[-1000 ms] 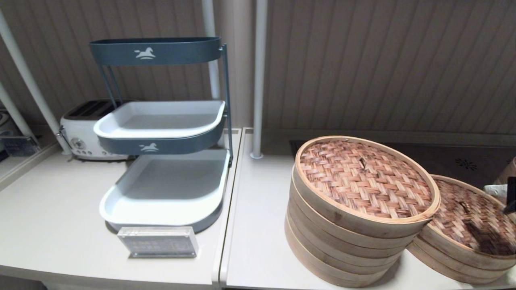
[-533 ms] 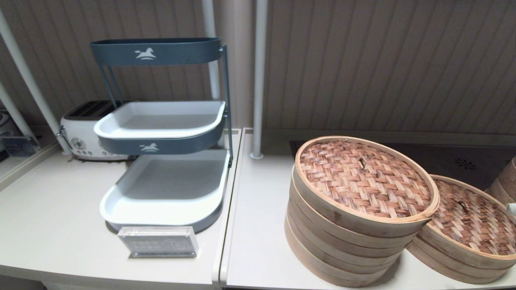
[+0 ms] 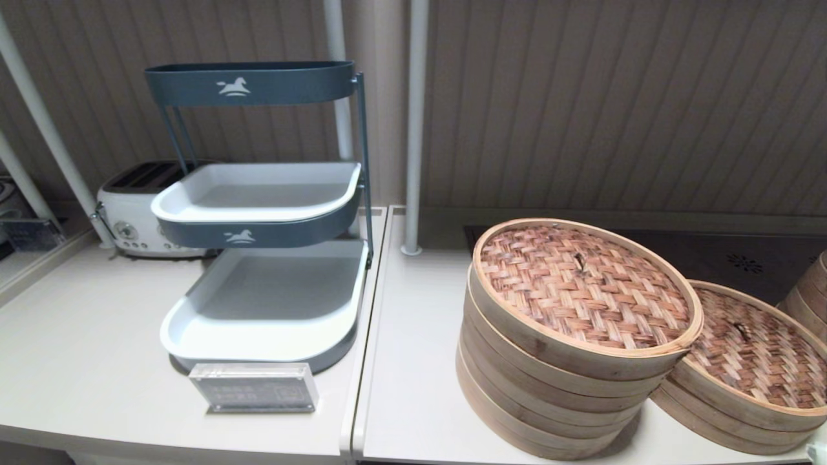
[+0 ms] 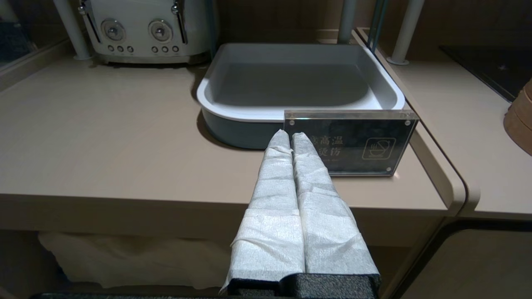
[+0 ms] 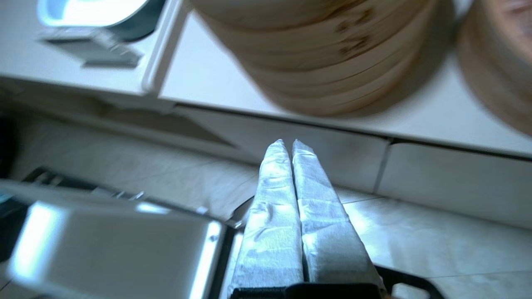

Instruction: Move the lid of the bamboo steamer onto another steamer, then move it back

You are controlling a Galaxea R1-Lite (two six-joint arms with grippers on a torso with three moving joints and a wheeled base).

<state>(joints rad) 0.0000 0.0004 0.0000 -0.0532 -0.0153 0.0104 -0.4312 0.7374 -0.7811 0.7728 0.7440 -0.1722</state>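
Pale, flat surface (image 3: 413,361) sections run before a ribbed wall panel and carry all items. Right pincer (image 5: 289,143) is clenched with nothing between its wrapped fingers, and sits above and in front of the surface edge, over the tiled floor (image 5: 436,245). Ahead of this pincer stands the tall steamer (image 3: 549,400) of stacked pale rings, capped by the bamboo steamer lid (image 3: 585,287); lid and pincer are well apart. Beside the tall stack, on the pincer's right, sits a low steamer (image 3: 730,420) with a second woven lid (image 3: 759,352), its rim tucked under the tall stack's overhang. Lids counted: two. A third bamboo stack (image 3: 811,294) shows partly at the far right edge. Left pincer (image 4: 289,133) is likewise clenched and empty, held low before the surface edge. Directly ahead of it stands one clear acrylic sign (image 4: 351,143), and just behind that a tiered tray rack (image 3: 258,213) with three trays. One white toaster (image 3: 139,210) stands further back, to that pincer's left.
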